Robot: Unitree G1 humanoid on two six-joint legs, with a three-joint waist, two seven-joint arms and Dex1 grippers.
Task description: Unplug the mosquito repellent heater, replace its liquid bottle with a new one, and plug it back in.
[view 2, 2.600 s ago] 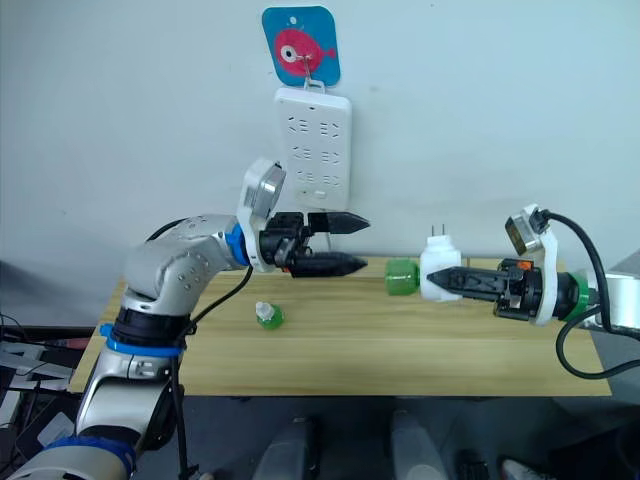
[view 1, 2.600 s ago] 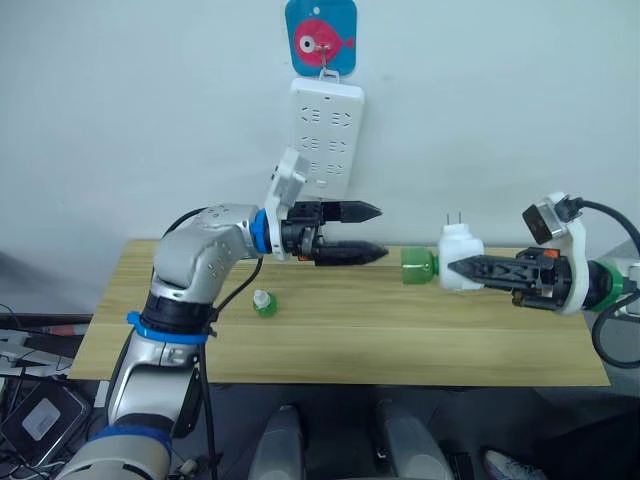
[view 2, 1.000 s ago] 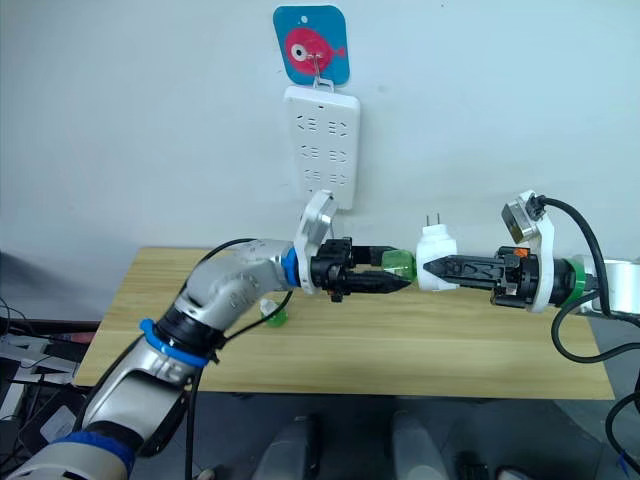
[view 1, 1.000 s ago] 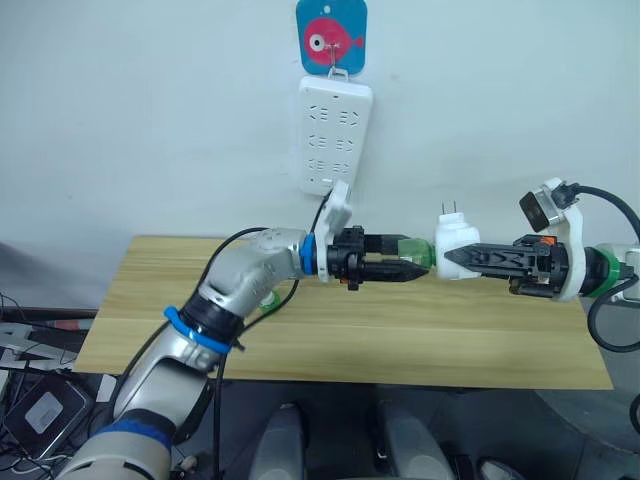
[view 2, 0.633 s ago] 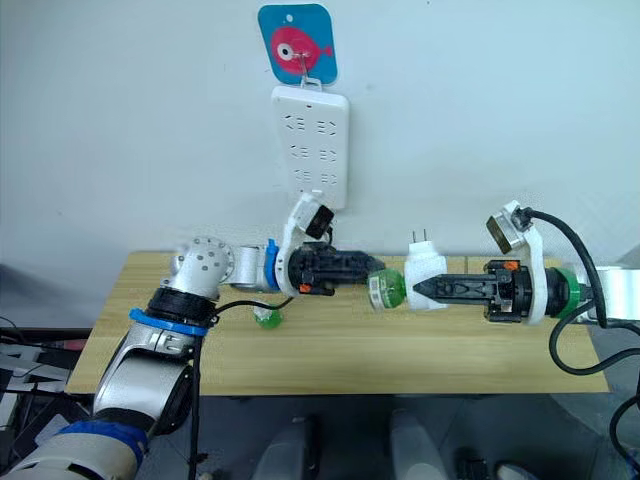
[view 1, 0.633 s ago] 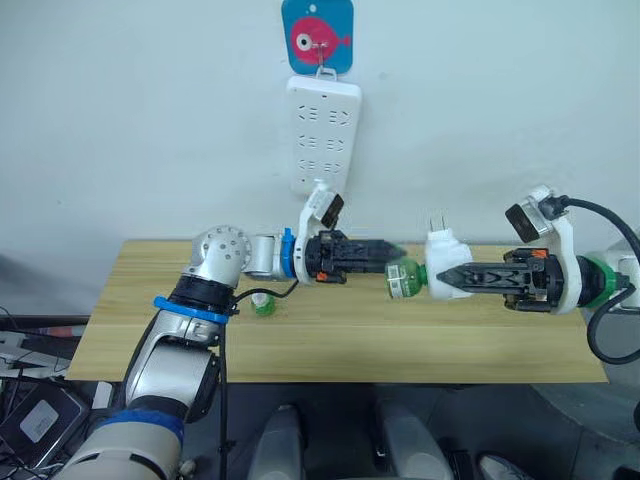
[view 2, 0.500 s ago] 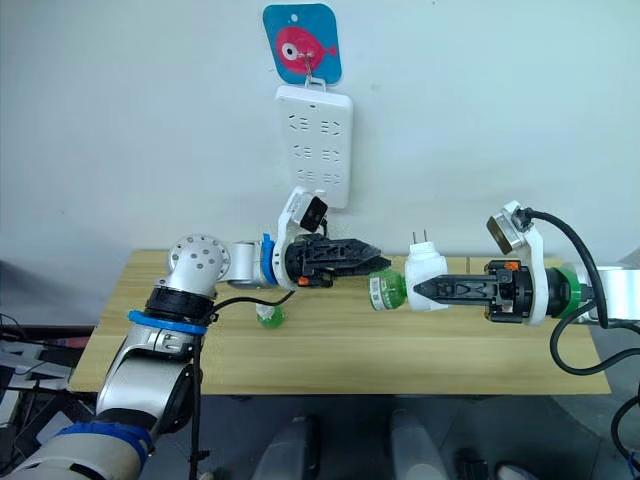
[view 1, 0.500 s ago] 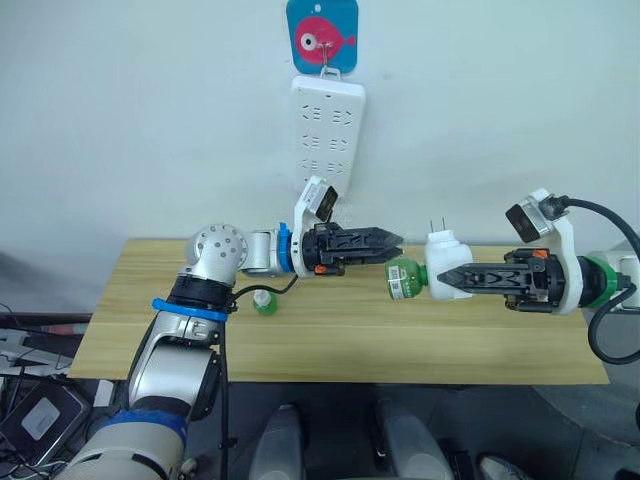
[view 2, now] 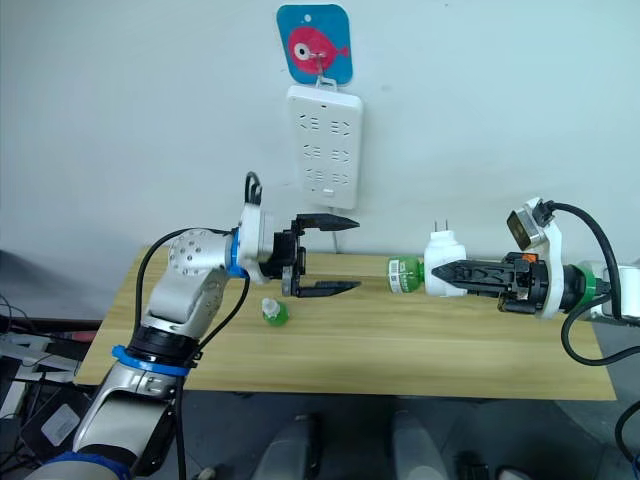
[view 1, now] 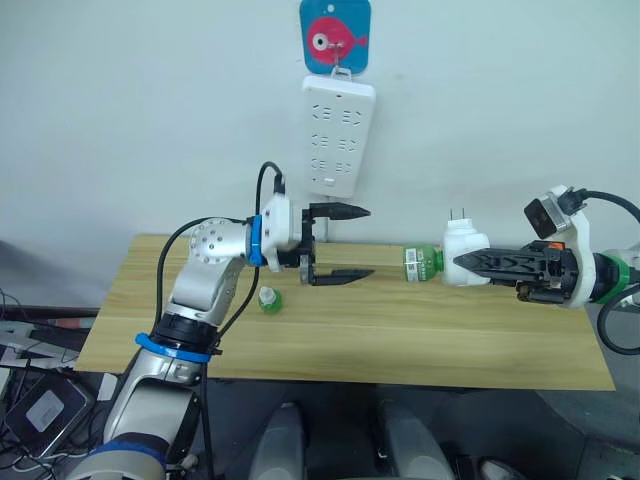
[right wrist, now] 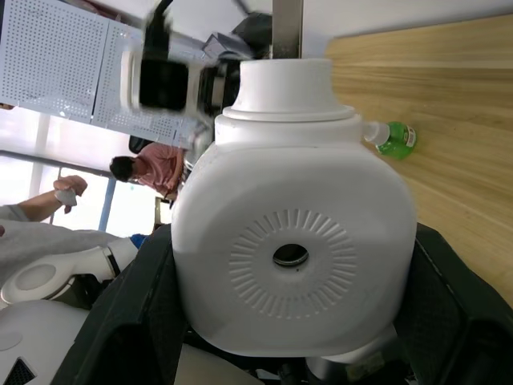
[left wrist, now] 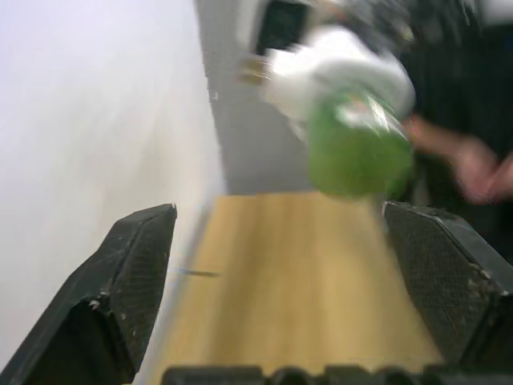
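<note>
Left eye view: right end effector [view 1: 462, 262] clenched on heater [view 1: 465, 253], held above worktop [view 1: 420, 340], old bottle [view 1: 422, 264] attached. Left end effector [view 1: 345, 242] spread wide, apart from bottle. Should close squarely around bottle, then twist along its axis. Spare bottle [view 1: 267, 299] lies on worktop.

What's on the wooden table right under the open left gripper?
A small green bottle with a white cap lies on the light wooden table, just below the open left gripper. Nothing covers it.
</note>
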